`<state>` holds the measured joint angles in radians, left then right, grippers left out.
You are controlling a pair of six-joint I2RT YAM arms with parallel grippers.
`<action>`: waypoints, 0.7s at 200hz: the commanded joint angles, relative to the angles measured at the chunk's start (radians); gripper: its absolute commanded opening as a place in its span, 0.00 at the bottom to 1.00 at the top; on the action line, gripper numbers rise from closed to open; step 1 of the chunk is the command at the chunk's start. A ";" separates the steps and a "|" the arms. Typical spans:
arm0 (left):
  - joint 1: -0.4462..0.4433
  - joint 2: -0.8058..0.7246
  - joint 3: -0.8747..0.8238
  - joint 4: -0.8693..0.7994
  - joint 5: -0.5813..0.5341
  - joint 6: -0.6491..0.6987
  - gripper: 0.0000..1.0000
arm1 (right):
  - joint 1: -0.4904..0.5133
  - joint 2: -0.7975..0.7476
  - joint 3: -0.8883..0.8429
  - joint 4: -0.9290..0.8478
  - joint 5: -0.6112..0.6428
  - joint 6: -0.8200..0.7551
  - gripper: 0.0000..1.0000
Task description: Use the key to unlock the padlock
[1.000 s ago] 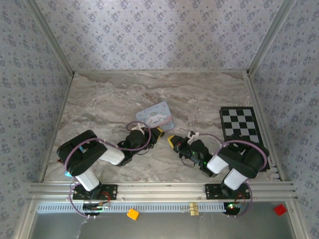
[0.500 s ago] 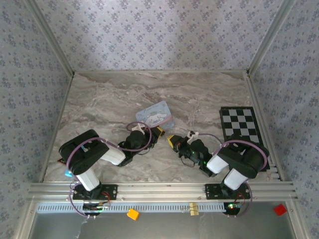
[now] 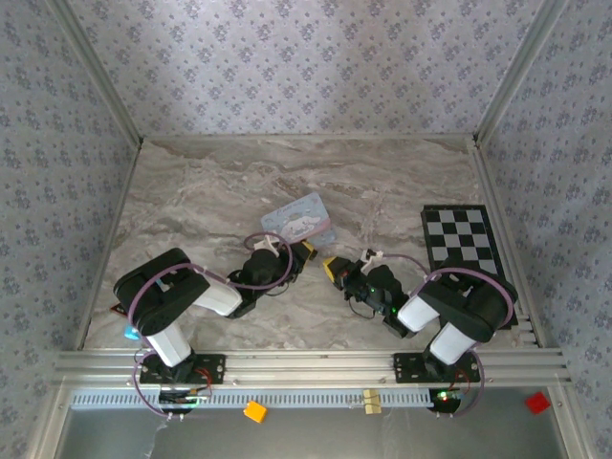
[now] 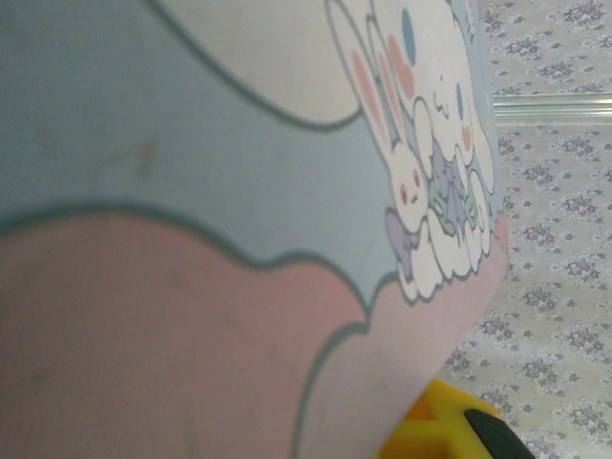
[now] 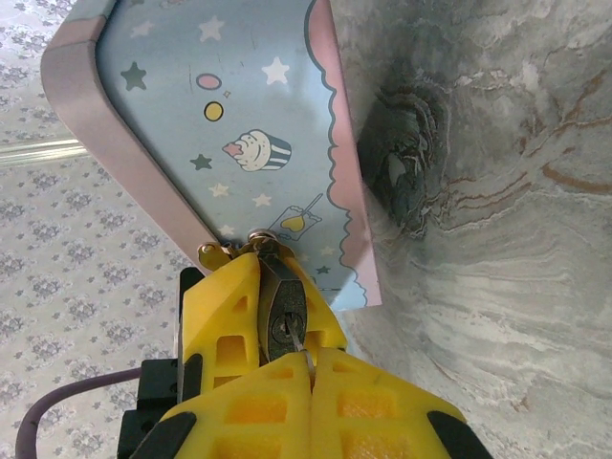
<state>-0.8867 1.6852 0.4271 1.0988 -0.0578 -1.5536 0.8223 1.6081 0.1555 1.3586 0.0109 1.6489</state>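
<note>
two grippers meet at the near corner of the case (image 3: 298,220). the left gripper (image 3: 306,251) is clamped across the padlock (image 5: 285,308), which hangs at that corner with its keyhole facing right. the right gripper (image 3: 331,269) is closed on the key (image 5: 298,341), blade tip at the keyhole. judgement: the padlock is small, light, rigid and smooth, and free to swing. grip its flat sides and keep the keyhole face clear. the thin key may slip when twisted.
</note>
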 commanded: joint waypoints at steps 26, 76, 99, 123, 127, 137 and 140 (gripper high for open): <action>-0.060 -0.002 0.051 0.064 0.122 0.020 0.00 | -0.016 0.010 0.066 0.036 -0.029 -0.016 0.00; -0.075 -0.004 0.058 0.025 0.128 0.027 0.00 | -0.103 -0.004 0.073 0.034 -0.083 -0.029 0.00; -0.075 -0.001 0.057 0.018 0.126 0.028 0.00 | -0.109 0.009 0.080 0.035 -0.100 -0.028 0.00; -0.075 0.005 0.060 0.025 0.122 0.028 0.00 | -0.064 0.032 0.102 0.036 -0.092 -0.030 0.00; -0.075 0.005 0.062 0.025 0.122 0.028 0.00 | -0.053 0.035 0.107 0.035 -0.088 -0.029 0.00; -0.075 0.009 0.065 0.027 0.122 0.030 0.00 | -0.028 0.045 0.117 0.036 -0.082 -0.028 0.00; -0.075 0.010 0.067 0.028 0.122 0.029 0.00 | -0.021 0.048 0.119 0.035 -0.079 -0.028 0.00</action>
<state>-0.9092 1.6855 0.4564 1.0607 -0.0902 -1.5372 0.7307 1.6352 0.1940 1.3407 -0.0338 1.6337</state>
